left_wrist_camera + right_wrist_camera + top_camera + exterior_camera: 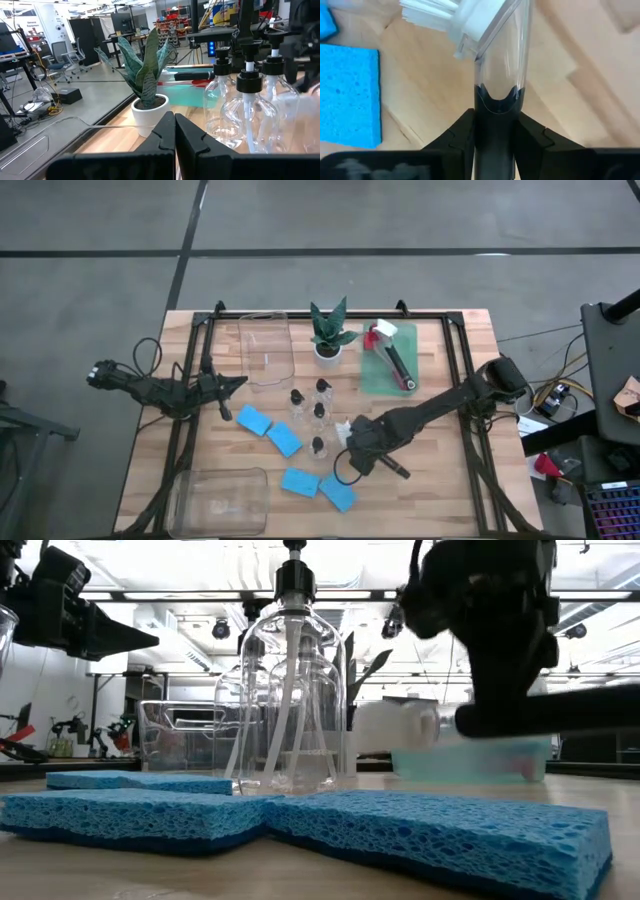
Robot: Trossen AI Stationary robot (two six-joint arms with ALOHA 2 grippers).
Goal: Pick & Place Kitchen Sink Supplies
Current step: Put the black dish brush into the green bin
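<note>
My right gripper (pixel 352 448) is shut on a black-handled dish brush (pixel 492 60) with a white head, above the table's middle, near the sponges. Four blue sponges (pixel 284 439) lie flat on the wood. Several small clear bottles with black caps (pixel 319 412) stand between them and the plant. A red-and-white brush (pixel 380 335) with a black handle lies in a green tray (pixel 375 375). My left gripper (pixel 235 383) hovers shut left of the bottles and touches nothing. My right gripper pinches the brush between its two fingers (pixel 462 132) on the black handle (pixel 495 107), where it meets the clear neck below the white head. The fingers come from above and lie across the handle. The brush is lifted clear and lies about level (pixel 550 715).
A potted plant (pixel 329 335) stands at the far middle. One clear tray (pixel 265 348) lies far left of it, another (pixel 220 500) at the near left corner. Bare wood shows on the table's near right part (pixel 440 490).
</note>
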